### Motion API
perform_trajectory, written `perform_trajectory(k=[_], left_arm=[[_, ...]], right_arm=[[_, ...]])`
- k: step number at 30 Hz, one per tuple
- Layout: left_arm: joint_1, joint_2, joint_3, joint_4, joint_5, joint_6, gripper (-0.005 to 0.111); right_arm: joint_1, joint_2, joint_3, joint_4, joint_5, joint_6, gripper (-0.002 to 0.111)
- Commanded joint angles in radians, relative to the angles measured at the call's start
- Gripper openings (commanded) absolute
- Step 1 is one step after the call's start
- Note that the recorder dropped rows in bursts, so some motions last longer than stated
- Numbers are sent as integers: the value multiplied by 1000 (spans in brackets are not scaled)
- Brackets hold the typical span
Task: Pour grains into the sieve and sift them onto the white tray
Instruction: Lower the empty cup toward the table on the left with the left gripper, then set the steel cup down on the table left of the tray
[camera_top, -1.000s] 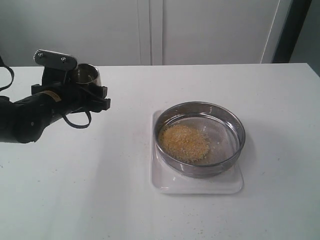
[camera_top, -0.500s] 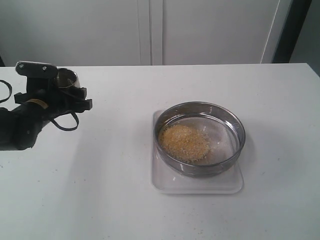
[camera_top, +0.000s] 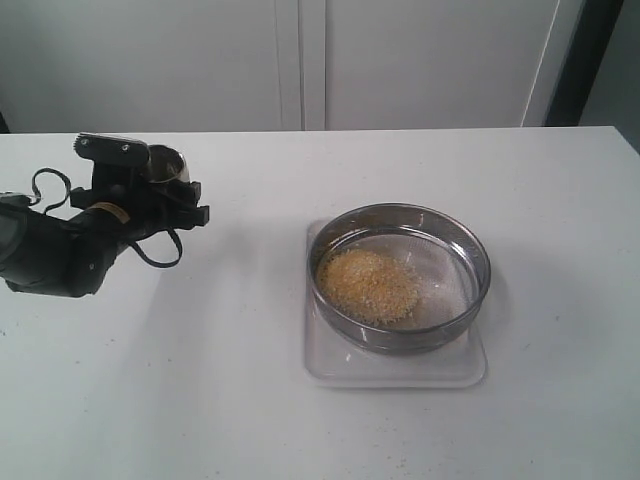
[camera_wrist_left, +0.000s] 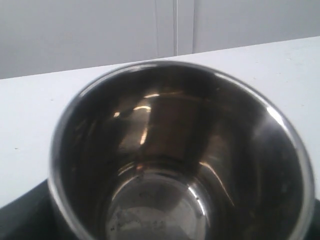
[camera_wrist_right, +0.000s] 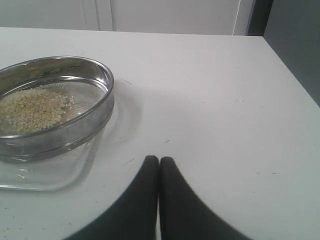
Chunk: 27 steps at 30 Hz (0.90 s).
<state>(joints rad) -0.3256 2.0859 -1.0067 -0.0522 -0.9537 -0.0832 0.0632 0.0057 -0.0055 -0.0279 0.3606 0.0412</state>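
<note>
Judging by the layout, the pouring step looked finished and the sifting had not begun. The grains (camera_top: 368, 285) lay in a golden heap on the mesh of the sieve (camera_top: 474, 285), crowded toward the side nearer the left arm, and the sieve sat on the white tray (camera_top: 400, 374), which showed almost nothing sifted onto it.

The left gripper (camera_top: 166, 186) was spread wide around a small steel cup (camera_top: 168, 160), gripping it by its sides. It was held just above the tabletop (camera_top: 200, 380), well apart from the sieve and out to the left in the exterior view. The left wrist view looked into a bare, shiny cup with no grains.

The right gripper (camera_wrist_right: 159, 165) was fully closed on nothing, its tips pressed together well above the tabletop, away from the tray and touching neither tray nor sieve.

The next move probably called for setting the cup aside, then taking the sieve by its rim. Shaking it gently over the tray should drop the fine granules through without spilling past the low edge.
</note>
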Motion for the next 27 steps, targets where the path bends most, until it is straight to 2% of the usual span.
perform_trajectory(k=[1, 27], left_arm=[[0, 32, -7, -13, -25, -10, 0], [0, 92, -32, -13, -17, -60, 0]], right_arm=[[-6, -6, 6, -2, -11, -2, 0], [-6, -6, 6, -2, -11, -2, 0]])
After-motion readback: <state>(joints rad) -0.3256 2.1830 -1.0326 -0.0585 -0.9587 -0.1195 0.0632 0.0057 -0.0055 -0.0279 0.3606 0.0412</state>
